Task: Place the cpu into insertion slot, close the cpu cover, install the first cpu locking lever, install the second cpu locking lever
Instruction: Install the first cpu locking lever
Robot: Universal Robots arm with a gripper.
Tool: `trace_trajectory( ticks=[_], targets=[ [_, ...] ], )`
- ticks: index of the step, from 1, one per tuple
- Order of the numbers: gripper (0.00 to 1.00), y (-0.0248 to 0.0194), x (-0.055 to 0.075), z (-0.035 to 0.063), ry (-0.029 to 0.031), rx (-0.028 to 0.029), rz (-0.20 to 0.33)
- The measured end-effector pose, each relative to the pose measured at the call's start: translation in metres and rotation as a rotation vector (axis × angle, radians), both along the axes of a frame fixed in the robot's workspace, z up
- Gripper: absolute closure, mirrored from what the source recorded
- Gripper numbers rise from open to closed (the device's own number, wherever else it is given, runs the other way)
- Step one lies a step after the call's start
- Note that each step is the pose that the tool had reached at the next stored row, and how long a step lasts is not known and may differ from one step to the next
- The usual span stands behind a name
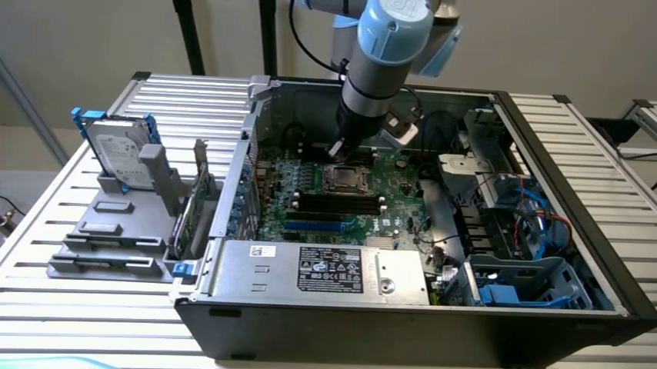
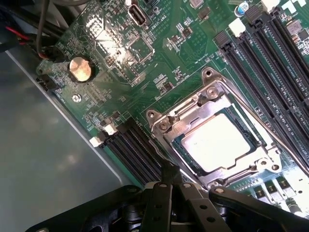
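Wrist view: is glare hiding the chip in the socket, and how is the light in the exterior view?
Wrist view: glare whitens the face of the small square silver-grey cpu, but the thin silver metal cpu cover framing it is readable; the black claw sits dark beside it. Exterior view: bright slatted metal table, shaded interior of the black computer case.

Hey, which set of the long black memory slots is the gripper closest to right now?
The set beside the grey case wall, right at the tip of the shut gripper. The other set lies on the far side of the cpu.
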State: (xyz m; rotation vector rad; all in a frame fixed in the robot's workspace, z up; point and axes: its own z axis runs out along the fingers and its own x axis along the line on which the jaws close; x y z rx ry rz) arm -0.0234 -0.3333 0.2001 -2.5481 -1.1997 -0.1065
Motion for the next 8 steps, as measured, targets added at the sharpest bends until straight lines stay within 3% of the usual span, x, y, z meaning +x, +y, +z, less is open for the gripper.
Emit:
trace_trajectory(
  ticks=[8],
  targets=[
    [0.89,0.0000,0.0014,-0.0010,0.0000,0.0001,0.000]
  ],
)
